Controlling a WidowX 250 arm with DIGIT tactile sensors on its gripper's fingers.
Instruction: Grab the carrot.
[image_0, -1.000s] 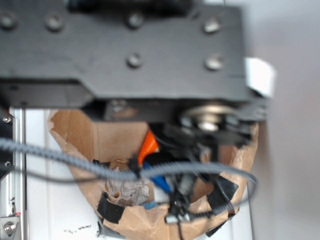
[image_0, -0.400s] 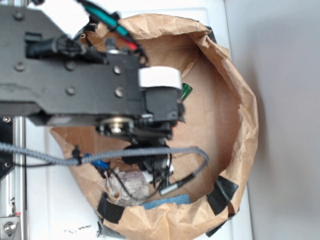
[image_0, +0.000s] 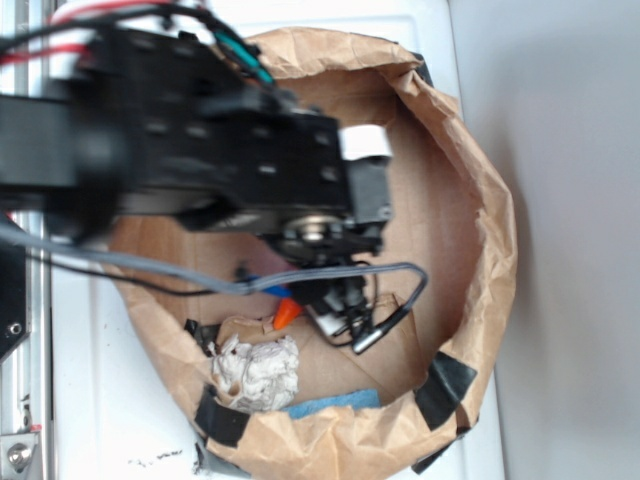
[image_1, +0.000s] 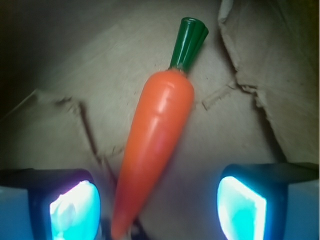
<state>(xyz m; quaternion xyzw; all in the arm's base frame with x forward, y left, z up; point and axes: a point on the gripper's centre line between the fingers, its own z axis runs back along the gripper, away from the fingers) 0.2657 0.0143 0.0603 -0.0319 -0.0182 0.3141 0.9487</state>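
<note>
A white tabletop (image_0: 110, 420) carries a crumpled brown paper basin (image_0: 480, 250) patched with black tape. The basin's near rim reaches close to the tabletop's near edge.

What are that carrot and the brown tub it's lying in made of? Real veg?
The carrot looks like moulded plastic, not a vegetable: smooth and glossy orange with a shine streak, and an even dark green stem cap. The tub appears to be brown paper or thin card: matte, creased and torn, patched with what looks like black tape at the rim.
</note>
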